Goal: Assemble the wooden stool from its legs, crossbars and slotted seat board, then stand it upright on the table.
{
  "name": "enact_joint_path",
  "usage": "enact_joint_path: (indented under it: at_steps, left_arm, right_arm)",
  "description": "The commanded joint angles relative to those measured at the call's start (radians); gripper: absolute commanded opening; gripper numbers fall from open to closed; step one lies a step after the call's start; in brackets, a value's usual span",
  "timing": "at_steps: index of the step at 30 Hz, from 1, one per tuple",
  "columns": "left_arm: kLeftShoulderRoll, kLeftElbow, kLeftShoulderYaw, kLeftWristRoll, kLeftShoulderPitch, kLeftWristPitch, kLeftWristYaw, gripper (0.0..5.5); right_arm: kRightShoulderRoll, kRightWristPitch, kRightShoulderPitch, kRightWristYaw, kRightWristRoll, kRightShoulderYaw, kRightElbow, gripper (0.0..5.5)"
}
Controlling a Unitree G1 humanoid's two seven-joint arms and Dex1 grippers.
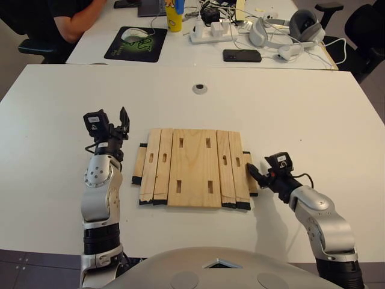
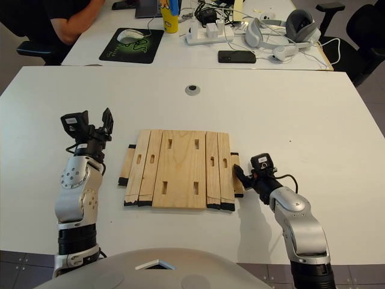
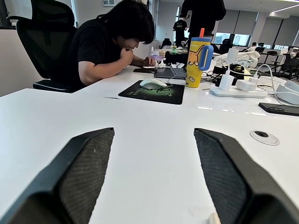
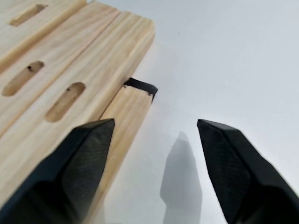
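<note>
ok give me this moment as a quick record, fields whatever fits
stage: unassembled, wooden parts lie flat in one row
seat board: middle of the row, slots showing
slotted planks: flank the board on both sides, black ends
short piece: outermost on the right
left tool: open, raised left of the row, holding nothing
right tool: open, low at the short piece, contact unclear
surface: white table
</note>
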State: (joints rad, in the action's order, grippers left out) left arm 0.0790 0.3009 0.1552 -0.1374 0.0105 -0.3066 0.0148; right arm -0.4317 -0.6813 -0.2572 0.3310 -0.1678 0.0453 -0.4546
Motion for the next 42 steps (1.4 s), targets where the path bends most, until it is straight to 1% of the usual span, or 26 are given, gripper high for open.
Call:
enact_joint_path:
  at_steps: [1,7,12,15,19,28,34,37,42]
  left_arm:
    - [-0.002,0.014,0.001,0.0,-0.004,-0.017,0.004,3.18]
    - [-0.003,0.011,-0.001,0.001,0.0,-0.021,0.004,3.18]
    - [-0.01,0.018,-0.003,0.002,-0.016,-0.017,0.009,3.18]
    - [-0.015,0.023,-0.01,0.003,-0.02,-0.02,0.01,3.18]
    - [-0.017,0.026,-0.009,0.004,-0.025,-0.019,0.011,3.18]
    - [-0.022,0.044,-0.01,0.007,-0.042,-0.021,0.015,3.18]
    - [-0.02,0.049,-0.005,0.005,-0.042,-0.025,0.016,3.18]
    - [-0.018,0.047,-0.002,0.003,-0.047,-0.023,0.014,3.18]
    - [-0.025,0.061,-0.003,0.006,-0.068,-0.025,0.021,3.18]
  right_arm:
    - [-0.052,-0.001,0.009,-0.024,0.066,0.008,0.105,3.29]
    - [-0.038,0.012,0.034,-0.017,0.049,0.027,0.141,3.29]
    - [0.043,-0.033,0.054,-0.022,-0.06,0.088,0.074,3.29]
    - [0.044,-0.01,0.073,-0.058,-0.039,0.104,0.042,3.29]
    - [0.057,-0.041,0.089,-0.071,-0.06,0.139,0.024,3.29]
    - [0.052,-0.177,0.019,-0.025,-0.125,0.105,-0.042,3.29]
    - [0.03,-0.221,0.005,0.004,-0.152,0.089,-0.048,3.29]
    - [0.031,-0.241,0.003,0.009,-0.165,0.091,-0.059,3.29]
    - [0.025,-0.261,0.032,0.004,-0.187,0.126,-0.076,3.29]
